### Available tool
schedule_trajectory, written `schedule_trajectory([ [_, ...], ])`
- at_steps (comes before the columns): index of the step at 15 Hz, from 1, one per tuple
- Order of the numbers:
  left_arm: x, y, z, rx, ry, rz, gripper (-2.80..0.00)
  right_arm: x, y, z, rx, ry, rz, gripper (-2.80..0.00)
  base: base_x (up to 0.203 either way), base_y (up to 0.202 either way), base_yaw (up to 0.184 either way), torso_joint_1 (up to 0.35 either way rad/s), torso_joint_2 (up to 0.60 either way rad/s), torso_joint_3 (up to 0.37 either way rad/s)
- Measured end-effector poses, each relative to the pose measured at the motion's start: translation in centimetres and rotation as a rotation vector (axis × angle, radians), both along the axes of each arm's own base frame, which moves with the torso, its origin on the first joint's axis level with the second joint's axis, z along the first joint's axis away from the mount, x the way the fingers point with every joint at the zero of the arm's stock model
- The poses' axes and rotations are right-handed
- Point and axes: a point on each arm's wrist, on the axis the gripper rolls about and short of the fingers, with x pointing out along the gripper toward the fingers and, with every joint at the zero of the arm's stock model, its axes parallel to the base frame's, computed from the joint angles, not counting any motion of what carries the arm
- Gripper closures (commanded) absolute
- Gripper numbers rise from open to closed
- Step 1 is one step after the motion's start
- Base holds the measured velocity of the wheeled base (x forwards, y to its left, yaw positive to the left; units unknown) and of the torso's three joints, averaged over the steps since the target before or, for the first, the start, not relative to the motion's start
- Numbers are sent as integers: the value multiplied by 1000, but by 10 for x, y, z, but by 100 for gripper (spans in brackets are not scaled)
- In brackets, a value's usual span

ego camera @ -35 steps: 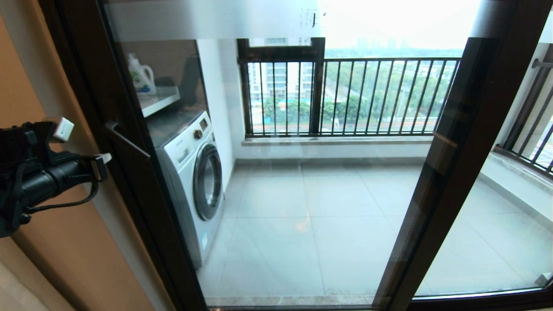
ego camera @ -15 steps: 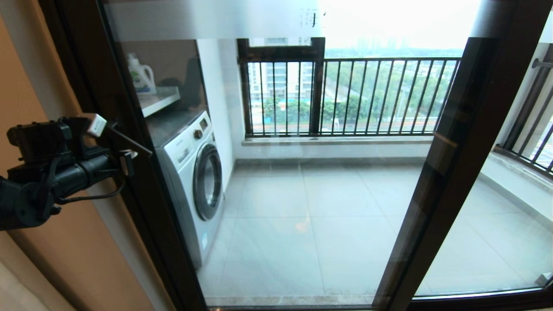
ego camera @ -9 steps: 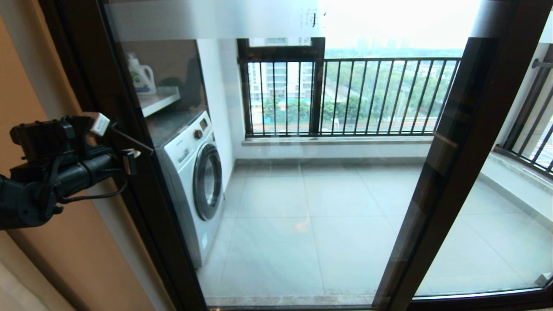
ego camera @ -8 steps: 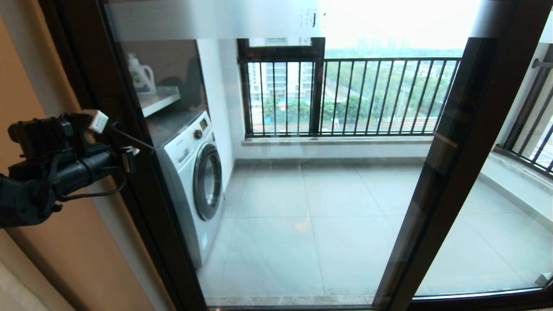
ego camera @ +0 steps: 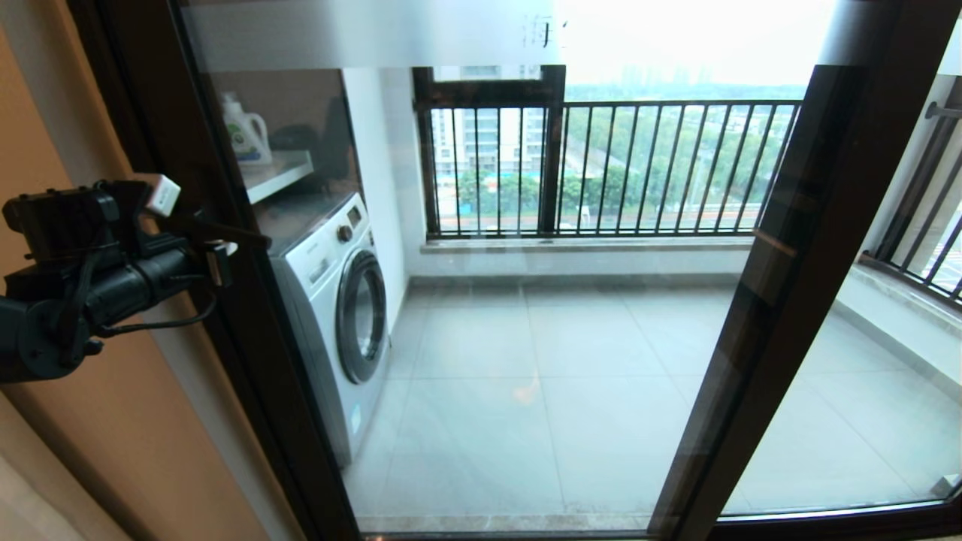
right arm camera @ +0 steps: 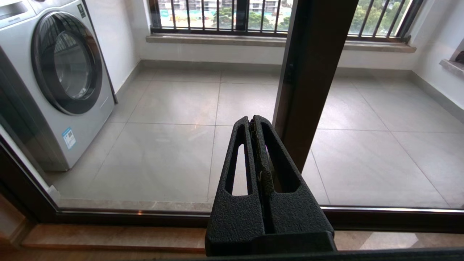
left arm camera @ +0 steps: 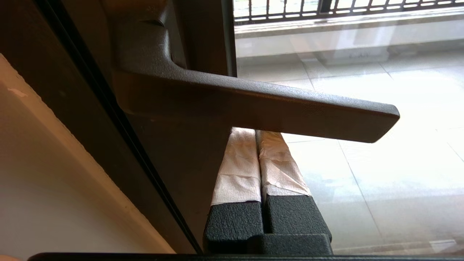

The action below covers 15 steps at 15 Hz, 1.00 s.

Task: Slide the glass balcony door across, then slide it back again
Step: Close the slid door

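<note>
The glass balcony door (ego camera: 526, 300) fills most of the head view, its dark frame running from the upper left down to the bottom centre and its frosted top strip (ego camera: 376, 34) with characters across the top. Its right-hand stile overlaps a second dark-framed glass panel (ego camera: 864, 391) at the right of the frame. Through the glass lies the balcony: a grey tiled floor (ego camera: 571, 391), a dark-framed window with vertical railing bars (ego camera: 601, 169) in the upper middle, and trees and buildings beyond. A white washing machine (ego camera: 338, 300) stands at centre left just behind the glass, with a shelf (ego camera: 274, 176) above it carrying a white detergent bottle (ego camera: 246, 131). An orange-tan wall (ego camera: 90, 421) takes the left edge of the frame, beside the door frame.

The black bar handle (left arm camera: 253, 108) juts from the door's left stile; in the head view it sits at middle left (ego camera: 225, 233). The left tool (ego camera: 214, 259) is at that handle. In the left wrist view its two tape-wrapped fingers (left arm camera: 239, 163) are pressed together with no gap, their tips passing just beneath the bar; whether they touch it cannot be told.

The right tool (right arm camera: 253, 123), seen only in the right wrist view, is closed on nothing, low before the glass and apart from it.
</note>
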Motion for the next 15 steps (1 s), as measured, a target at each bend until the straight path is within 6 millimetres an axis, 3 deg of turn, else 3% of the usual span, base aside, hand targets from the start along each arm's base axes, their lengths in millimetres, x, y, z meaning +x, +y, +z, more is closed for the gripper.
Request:
schedule_trajectory([
  [7, -3, 1, 11, 5, -32, 9, 0, 0, 0, 0, 0, 0, 0, 0, 0, 0, 0, 0, 0, 0],
  [11, -20, 4, -6, -7, 29, 10, 0, 0, 0, 0, 0, 0, 0, 0, 0, 0, 0, 0, 0, 0],
  [13, -34, 15, -14, -14, 49, 39, 0, 0, 0, 0, 0, 0, 0, 0, 0, 0, 0, 0, 0, 0],
  [15, -44, 32, -8, -14, 5, 72, 0, 0, 0, 0, 0, 0, 0, 0, 0, 0, 0, 0, 0, 0],
])
